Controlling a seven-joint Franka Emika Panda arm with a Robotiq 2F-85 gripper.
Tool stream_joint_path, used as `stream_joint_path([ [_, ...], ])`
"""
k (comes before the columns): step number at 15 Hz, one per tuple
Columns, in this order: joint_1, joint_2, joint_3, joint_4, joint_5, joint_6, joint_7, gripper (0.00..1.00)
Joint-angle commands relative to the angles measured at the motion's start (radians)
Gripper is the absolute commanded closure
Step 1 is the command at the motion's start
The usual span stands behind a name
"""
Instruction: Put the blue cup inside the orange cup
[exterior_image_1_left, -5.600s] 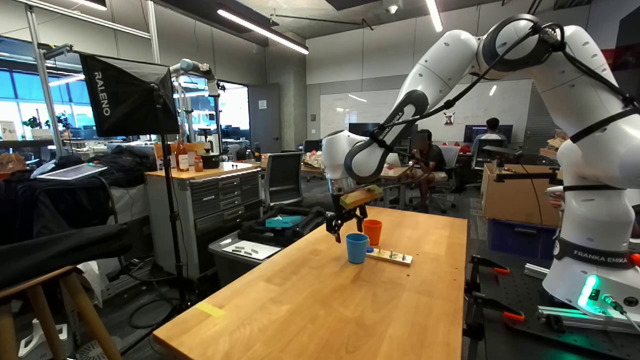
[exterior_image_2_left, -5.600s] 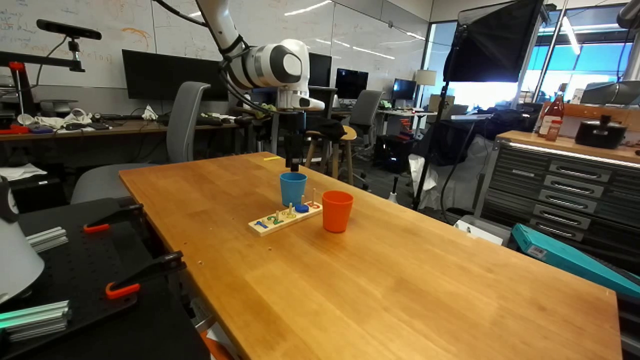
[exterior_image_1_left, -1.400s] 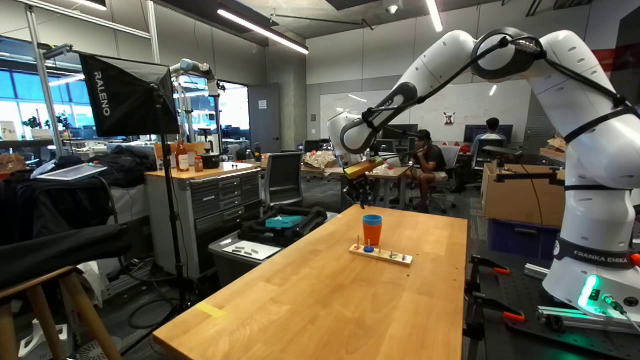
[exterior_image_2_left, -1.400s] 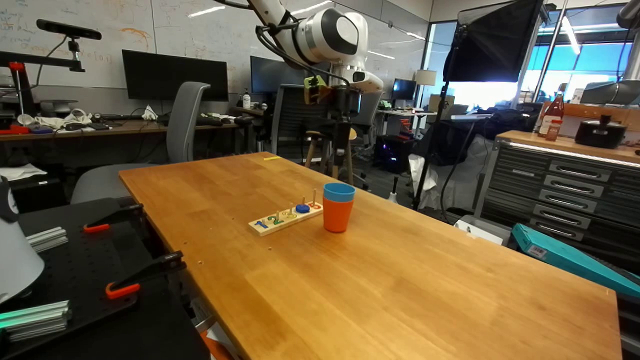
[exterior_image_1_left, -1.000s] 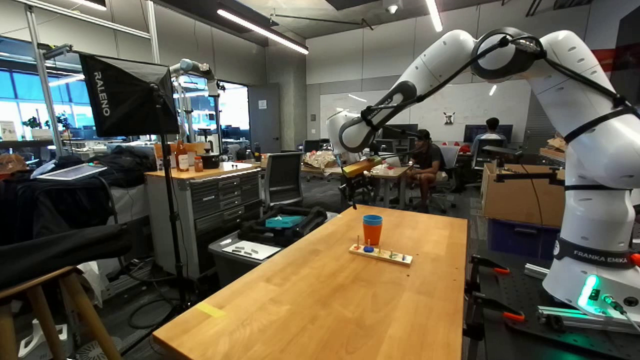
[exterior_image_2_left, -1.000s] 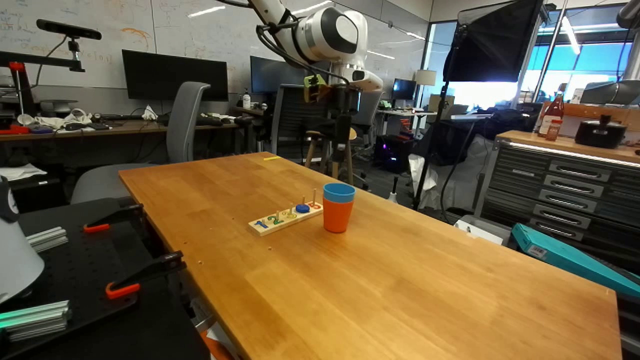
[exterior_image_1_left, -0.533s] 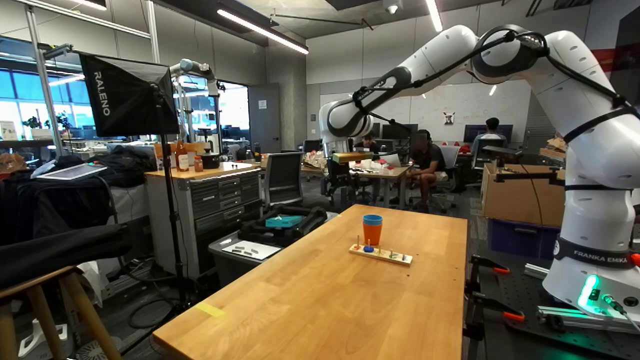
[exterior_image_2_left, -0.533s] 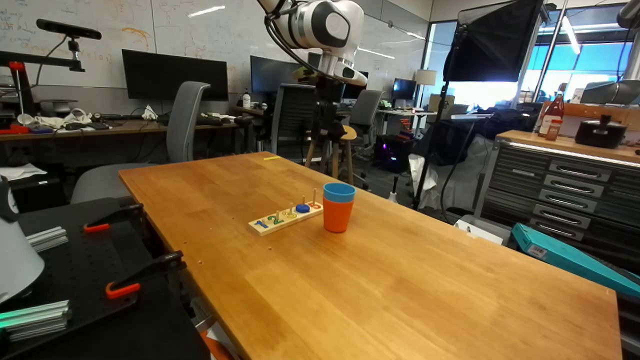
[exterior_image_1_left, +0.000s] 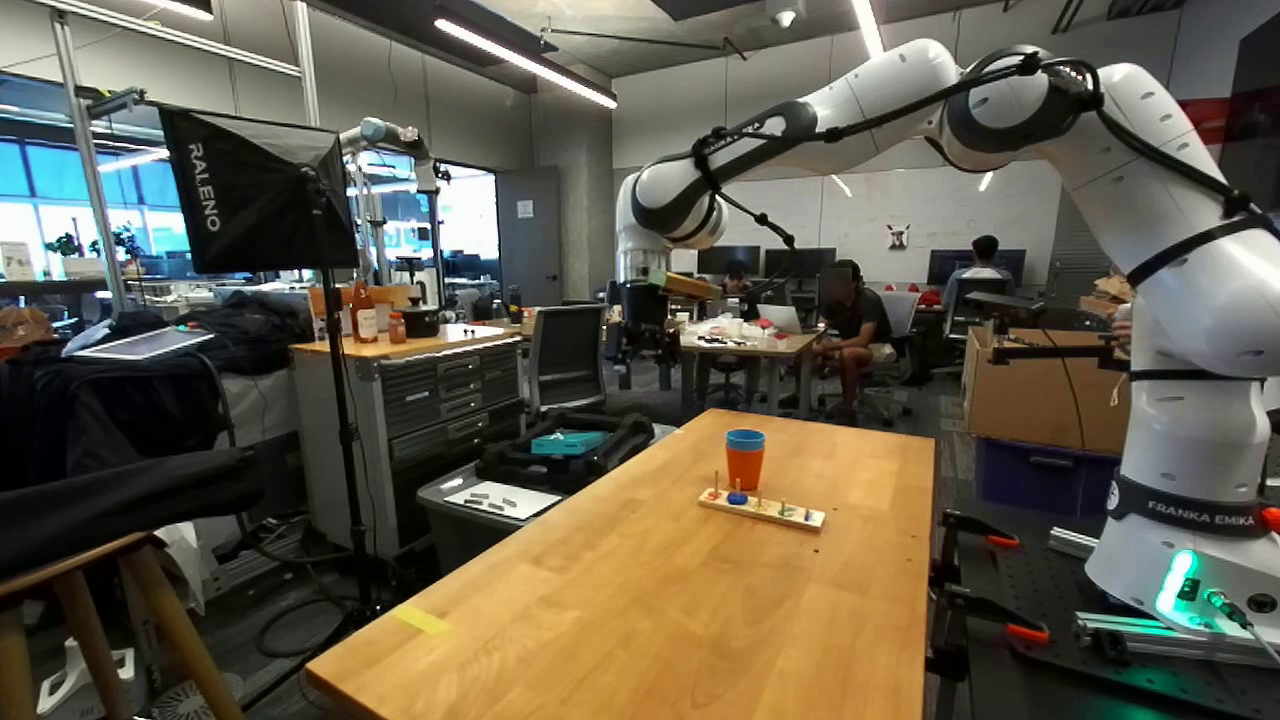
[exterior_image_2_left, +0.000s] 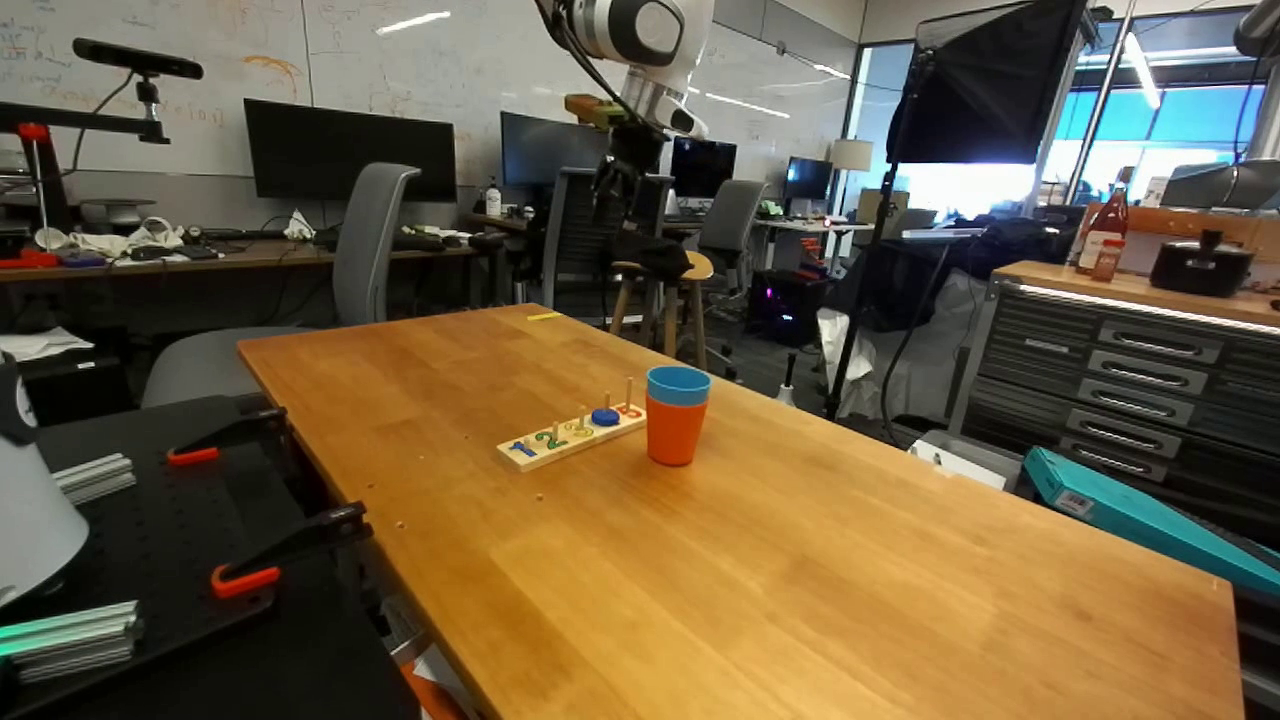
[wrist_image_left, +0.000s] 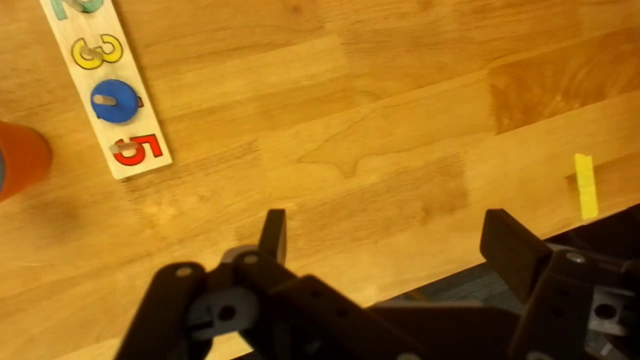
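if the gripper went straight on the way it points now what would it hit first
The gripper would probably meet the table: its wood shows between the open jaws in the wrist view, but its edge is near and depth unclear.

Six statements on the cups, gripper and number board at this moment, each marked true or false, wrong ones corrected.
1. The blue cup sits inside the orange cup. True.
2. The gripper is open. True.
3. The orange cup lies on its side. False: it stands upright on the table.
4. A blue disc sits on the number board between the yellow 3 and red 5. True.
5. The number board is under the orange cup. False: it lies beside the cup, apart.
6. The blue cup is entirely hidden. False: its top shows above the orange cup.
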Motion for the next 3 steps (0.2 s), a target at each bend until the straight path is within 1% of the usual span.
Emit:
stream_joint_path([
  [1,0.011,0.002,-0.005,0.008,0.005,-0.005,-0.003,0.00],
  [3,0.016,0.006,-0.003,0.011,0.005,-0.005,-0.003,0.00],
])
